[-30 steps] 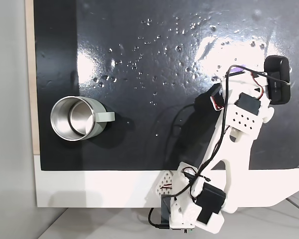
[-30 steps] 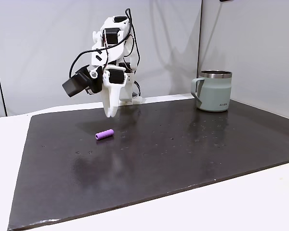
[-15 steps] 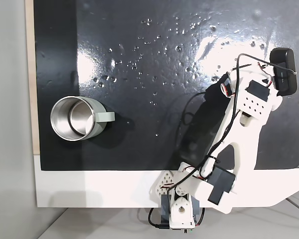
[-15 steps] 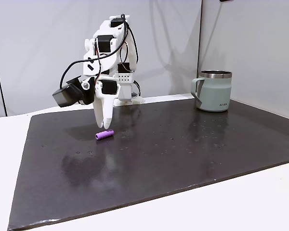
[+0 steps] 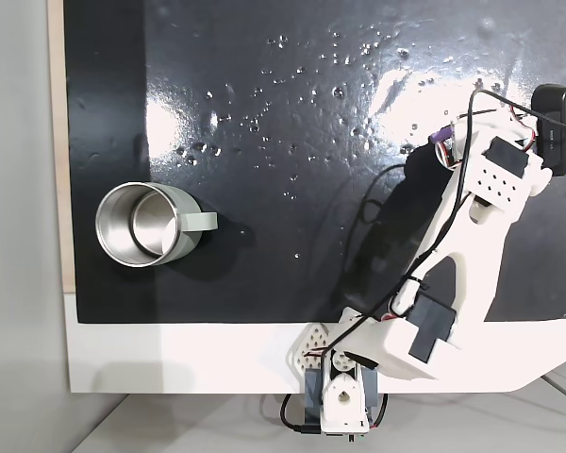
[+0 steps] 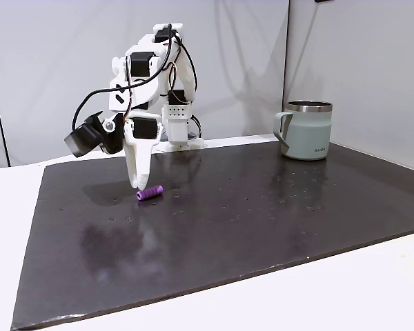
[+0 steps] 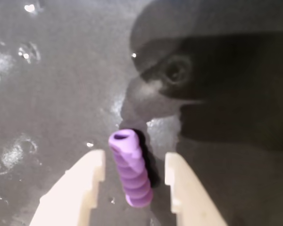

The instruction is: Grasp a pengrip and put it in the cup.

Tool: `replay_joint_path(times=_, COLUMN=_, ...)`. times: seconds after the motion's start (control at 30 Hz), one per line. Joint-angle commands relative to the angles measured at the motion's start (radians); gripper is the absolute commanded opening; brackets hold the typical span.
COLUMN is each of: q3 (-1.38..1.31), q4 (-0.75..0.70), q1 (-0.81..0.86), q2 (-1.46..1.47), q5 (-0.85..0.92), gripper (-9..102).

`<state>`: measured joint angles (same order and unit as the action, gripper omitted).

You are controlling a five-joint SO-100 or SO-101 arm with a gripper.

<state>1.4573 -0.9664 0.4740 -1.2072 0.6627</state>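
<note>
White two-finger gripper (image 7: 134, 176) pointed down over the dark glossy mat (image 6: 262, 214), cream fingertips (image 7: 92, 174) parted with a gap between them. White jointed arm (image 5: 462, 255) folded high above the mat's far edge, black cables looped along it.

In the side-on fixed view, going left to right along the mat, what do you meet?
Black wrist camera → gripper with its tips down at the mat → purple pengrip lying on the mat → cup standing far right on the mat.
</note>
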Motion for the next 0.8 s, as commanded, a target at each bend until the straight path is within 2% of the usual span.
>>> replay_joint_path(times=0.0, q3=-0.103, q4=-0.049, q1=-0.006, q2=-0.008, q5=-0.025, gripper=17)
replay_joint_path(times=0.3, q3=-0.156, q4=-0.167, q1=-0.06, q2=0.026, q5=-0.012, gripper=17)
replay_joint_path(times=0.77, q3=-0.213, q4=-0.206, q1=-0.043, q2=0.117, q5=0.025, gripper=17)
